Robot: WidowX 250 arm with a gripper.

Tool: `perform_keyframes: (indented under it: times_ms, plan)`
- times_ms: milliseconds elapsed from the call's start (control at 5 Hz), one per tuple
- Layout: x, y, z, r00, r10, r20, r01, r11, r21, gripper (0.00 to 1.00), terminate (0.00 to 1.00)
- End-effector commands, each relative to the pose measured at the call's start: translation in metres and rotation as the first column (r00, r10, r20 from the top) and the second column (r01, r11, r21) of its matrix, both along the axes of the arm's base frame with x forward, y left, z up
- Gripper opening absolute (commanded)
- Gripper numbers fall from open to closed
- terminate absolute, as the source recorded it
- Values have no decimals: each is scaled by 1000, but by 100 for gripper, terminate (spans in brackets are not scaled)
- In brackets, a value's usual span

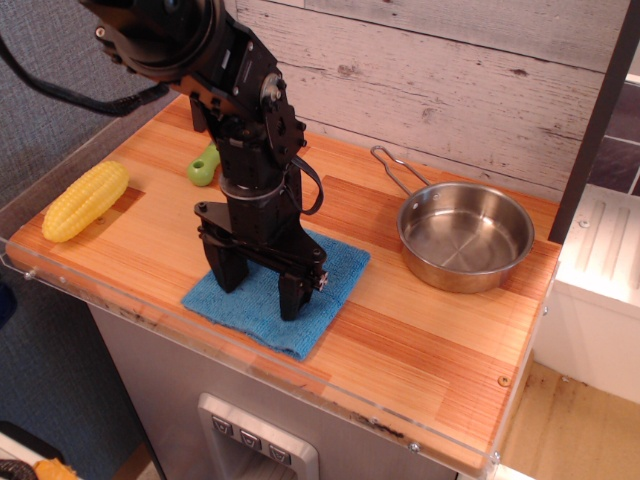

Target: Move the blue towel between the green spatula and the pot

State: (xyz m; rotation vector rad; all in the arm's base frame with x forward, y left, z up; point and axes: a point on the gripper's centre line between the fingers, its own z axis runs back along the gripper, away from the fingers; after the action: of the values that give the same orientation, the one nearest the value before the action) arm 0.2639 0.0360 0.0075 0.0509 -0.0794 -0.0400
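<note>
Currently we see the gripper (261,286) spread wide, both fingertips pressed onto the towel (272,293), gripping nothing. Towel lies near the front edge, between spatula (204,166) and pot (465,234).

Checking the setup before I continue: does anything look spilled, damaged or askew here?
Nothing spilled or damaged. The blue towel lies roughly parallel to the counter edge, its near side almost at the lip, under the open pincer.
</note>
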Motion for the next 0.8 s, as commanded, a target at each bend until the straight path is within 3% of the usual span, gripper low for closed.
perform_keyframes:
  times_ms: [0,400,600]
  plan:
    - [21,14,2,998,57,19,-57,998,-2,100,0]
    - [74,23,8,995,83,52,-82,996,-18,100,0]
    - [97,16,5,998,42,49,-40,999,-32,100,0]
